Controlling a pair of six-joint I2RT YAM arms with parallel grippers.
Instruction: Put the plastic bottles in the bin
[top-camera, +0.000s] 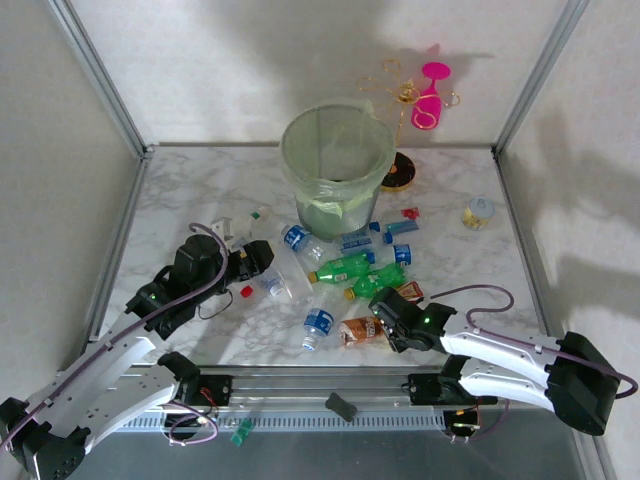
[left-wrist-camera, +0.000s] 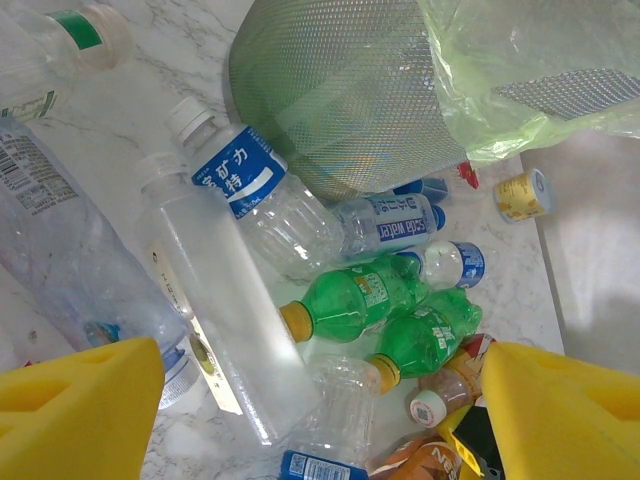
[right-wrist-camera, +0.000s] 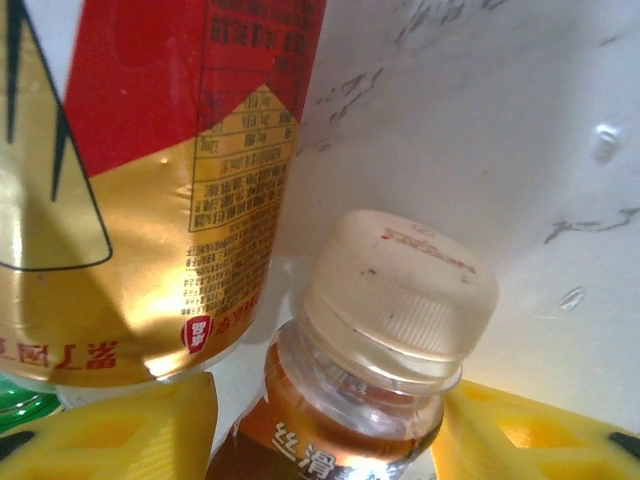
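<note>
Plastic bottles (top-camera: 297, 240) lie scattered on the marble table (top-camera: 180, 190), just in front of the bin (top-camera: 335, 160). R gripper (right-wrist-camera: 330, 410) sits at the near edge of the pile w/ its yellow fingers (right-wrist-camera: 110, 430) either side of the neck of a brown-orange bottle (right-wrist-camera: 330, 445), just under the white cap (right-wrist-camera: 400, 285). The gap is narrow, but can't tell if the pads actually bite. L gripper (left-wrist-camera: 320, 355) hovers over the pile, fingers wide, holding nothing.

Likely risks:
- Neck is round & tapered, so a pinch there could slide up to the cap, or let the body swing on lift.
- Red-and-gold container (right-wrist-camera: 130, 200) lies just beside the neck. A finger could catch it & roll it.
- Bin is well apart from this bottle, w/ green bottles (top-camera: 345, 267) btwn them. A weak grip could drop it short, or clip the rim.
- L arm is near the same pile, so the two arms' paths could cross.
</note>
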